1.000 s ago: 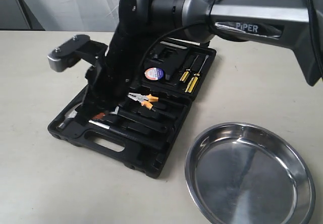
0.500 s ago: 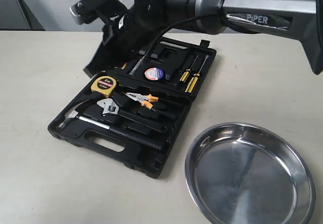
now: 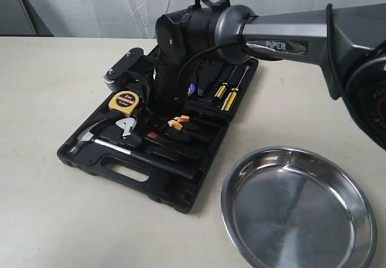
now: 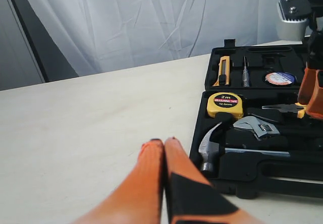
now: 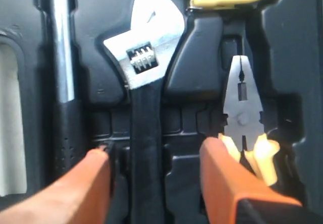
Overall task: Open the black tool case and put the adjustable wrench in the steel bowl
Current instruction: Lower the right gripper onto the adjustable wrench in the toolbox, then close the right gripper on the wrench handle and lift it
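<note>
Beige counter [image 3: 48,220] runs back to a white curtain [image 3: 90,8]. On it sit one black tool case [image 3: 120,172], lid open, and one steel bowl [image 3: 289,213] just beside. In the case lie one adjustable wrench [image 5: 146,57], one hammer [image 3: 84,140], one tape measure [image 3: 123,101], one pair of pliers [image 5: 242,108] and two screwdrivers [image 3: 231,99]. The right claw [image 5: 156,151] stands apart astride the wrench handle, seemingly not touching it; the left claw [image 4: 162,142] is pressed together, empty, over the counter.

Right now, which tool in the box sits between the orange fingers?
The adjustable wrench: its black handle runs between the fingers of the right gripper. The orange-handled pliers and the hammer lie outside them.
</note>
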Motion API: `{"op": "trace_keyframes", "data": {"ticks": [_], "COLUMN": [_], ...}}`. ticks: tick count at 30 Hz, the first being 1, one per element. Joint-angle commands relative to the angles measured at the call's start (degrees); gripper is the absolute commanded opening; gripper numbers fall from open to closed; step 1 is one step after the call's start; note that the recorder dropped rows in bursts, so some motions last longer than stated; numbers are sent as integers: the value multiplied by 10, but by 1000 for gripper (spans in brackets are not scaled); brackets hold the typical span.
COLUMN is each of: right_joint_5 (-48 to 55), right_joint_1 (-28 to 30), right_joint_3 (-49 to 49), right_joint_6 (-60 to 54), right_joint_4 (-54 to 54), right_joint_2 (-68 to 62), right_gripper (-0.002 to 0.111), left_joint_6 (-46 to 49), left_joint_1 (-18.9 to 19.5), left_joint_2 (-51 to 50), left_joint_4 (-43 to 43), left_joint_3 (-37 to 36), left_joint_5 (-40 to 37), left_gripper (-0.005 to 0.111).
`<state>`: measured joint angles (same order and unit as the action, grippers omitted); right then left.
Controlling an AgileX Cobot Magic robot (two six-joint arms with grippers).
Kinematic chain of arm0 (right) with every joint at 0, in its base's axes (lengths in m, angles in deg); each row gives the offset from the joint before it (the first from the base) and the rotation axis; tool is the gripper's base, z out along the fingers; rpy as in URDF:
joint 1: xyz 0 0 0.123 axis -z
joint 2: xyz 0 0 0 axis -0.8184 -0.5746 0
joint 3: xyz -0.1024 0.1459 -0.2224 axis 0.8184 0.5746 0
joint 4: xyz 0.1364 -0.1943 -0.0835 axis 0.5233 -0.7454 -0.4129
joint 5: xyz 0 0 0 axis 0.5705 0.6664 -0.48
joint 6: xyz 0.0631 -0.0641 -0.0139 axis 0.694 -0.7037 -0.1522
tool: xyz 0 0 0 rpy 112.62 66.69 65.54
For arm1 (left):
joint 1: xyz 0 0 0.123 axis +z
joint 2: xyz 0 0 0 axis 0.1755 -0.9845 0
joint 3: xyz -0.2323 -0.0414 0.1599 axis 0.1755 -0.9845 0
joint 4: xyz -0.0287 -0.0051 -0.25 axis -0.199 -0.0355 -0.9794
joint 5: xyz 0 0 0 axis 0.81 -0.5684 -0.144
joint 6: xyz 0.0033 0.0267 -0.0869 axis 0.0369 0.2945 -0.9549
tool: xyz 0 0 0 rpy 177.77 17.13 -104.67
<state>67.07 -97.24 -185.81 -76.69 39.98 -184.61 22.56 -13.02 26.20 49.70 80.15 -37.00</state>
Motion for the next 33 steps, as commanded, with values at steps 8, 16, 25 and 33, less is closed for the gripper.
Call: {"op": "trace_keyframes", "data": {"ticks": [8, 16, 25, 33], "right_joint_5": [-34, -35, -53, -44], "right_joint_1": [-1, -1, -1, -1], "right_joint_3": [-1, -1, -1, -1], "right_joint_6": [-28, -57, -62, -67], "right_joint_4": [4, 39, 36, 37], "right_joint_2": [-8, -33, -50, -73], "right_gripper": [50, 50, 50, 41], "left_joint_6": [-1, -1, -1, -1], "left_joint_1": [-1, -1, -1, -1], "left_joint_2": [1, 1, 1, 1], "left_joint_4": [-2, -2, -2, -2], "left_joint_3": [2, 2, 2, 2], "left_joint_5": [-1, -1, -1, -1], "left_gripper": [0, 0, 0, 0]}}
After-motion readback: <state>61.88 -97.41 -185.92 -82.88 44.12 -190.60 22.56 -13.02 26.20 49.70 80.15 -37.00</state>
